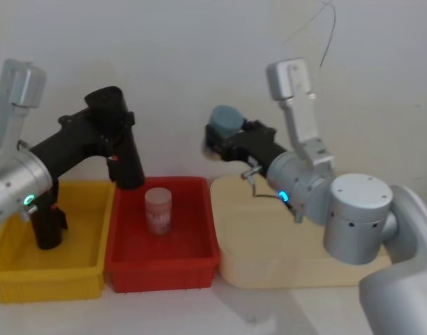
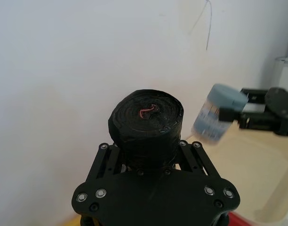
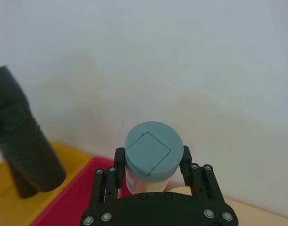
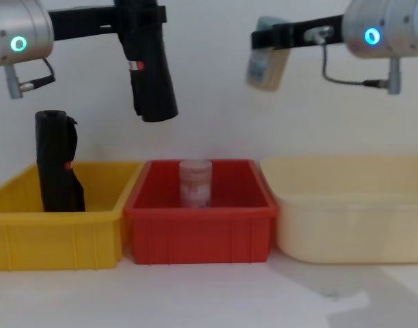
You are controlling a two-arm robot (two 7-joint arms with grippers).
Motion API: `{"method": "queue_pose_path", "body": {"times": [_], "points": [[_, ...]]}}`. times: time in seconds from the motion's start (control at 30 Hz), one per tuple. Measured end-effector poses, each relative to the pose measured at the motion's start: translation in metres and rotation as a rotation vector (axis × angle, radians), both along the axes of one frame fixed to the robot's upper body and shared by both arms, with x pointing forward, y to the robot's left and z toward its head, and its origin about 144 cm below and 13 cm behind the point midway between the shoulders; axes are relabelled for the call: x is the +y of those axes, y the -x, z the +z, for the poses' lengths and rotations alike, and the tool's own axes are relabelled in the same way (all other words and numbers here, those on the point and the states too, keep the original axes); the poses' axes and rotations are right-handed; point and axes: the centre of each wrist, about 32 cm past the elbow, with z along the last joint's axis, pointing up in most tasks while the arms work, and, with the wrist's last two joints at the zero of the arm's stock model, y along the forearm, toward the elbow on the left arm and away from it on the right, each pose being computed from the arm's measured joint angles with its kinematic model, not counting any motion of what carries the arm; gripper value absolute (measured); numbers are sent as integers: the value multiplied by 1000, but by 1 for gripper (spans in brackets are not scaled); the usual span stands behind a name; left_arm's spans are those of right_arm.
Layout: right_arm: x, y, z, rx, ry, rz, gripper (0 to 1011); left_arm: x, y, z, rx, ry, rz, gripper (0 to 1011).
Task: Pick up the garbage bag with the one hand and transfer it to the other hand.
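Observation:
The garbage bag, a tall black roll with a small red-and-white label, hangs tilted in the air over the wall shared by the yellow and red bins. My left gripper, on the green-ringed arm, is shut around its upper end; the left wrist view shows the roll's end between the fingers. My right gripper, on the blue-ringed arm, is held high to the right of the bag and apart from it. It is shut on a small blue-lidded jar. From the chest, bag and jar hang at similar height.
A second black roll stands in the yellow bin. Another small jar stands upright in the red bin. The cream tub is at the right. A white wall lies close behind.

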Motion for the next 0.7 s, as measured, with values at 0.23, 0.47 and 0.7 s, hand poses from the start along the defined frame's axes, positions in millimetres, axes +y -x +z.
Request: {"method": "queue_pose_path", "body": {"times": [0.23,0.47,0.7], "points": [[-22,6,8,-45,-18,-108,679,-11,-21,-4,20,4,-59,454],[-43,11,4,-49,-27,-212,679,-24,-37,-11,43,-5,-116,454],[-59,14,-5,-17,-24,-290,679,-38,-56,-17,53,-16,-180,454]]}}
